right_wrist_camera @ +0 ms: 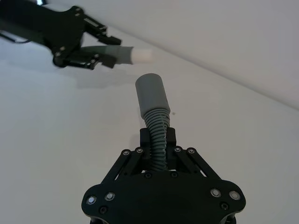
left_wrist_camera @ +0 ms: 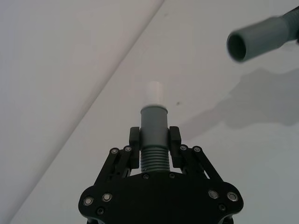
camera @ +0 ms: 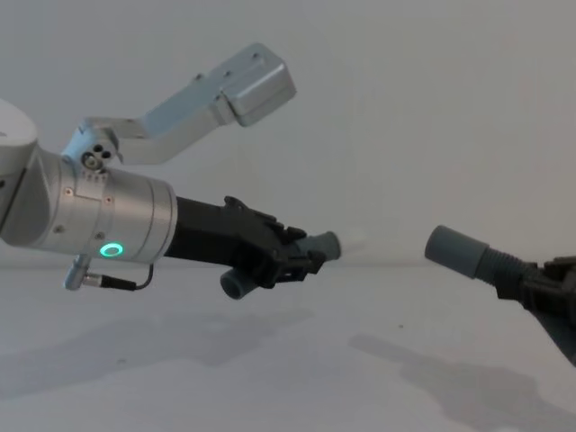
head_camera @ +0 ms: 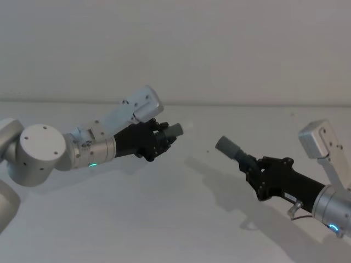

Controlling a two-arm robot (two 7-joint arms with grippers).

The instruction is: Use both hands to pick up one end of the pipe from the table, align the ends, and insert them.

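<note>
Both pipe pieces are held above the white table (head_camera: 164,219), facing each other with a gap between them. My left gripper (head_camera: 164,137) (left_wrist_camera: 154,135) (camera: 301,255) is shut on the short ribbed piece (left_wrist_camera: 153,158). Its narrow grey cuff (left_wrist_camera: 154,122) with a pale tip (left_wrist_camera: 154,93) (right_wrist_camera: 140,56) points toward the right arm. My right gripper (head_camera: 248,161) (right_wrist_camera: 158,137) (camera: 522,279) is shut on the other ribbed hose (right_wrist_camera: 159,135). That hose's wider socket cuff (head_camera: 226,146) (right_wrist_camera: 152,95) (camera: 457,250) has its open mouth (left_wrist_camera: 240,46) facing the left gripper. The socket sits a little lower than the pale tip in the head view.
The white table runs back to a plain pale wall, and its far edge (head_camera: 247,104) crosses the head view. Shadows of both arms lie on the table (camera: 432,378) beneath them.
</note>
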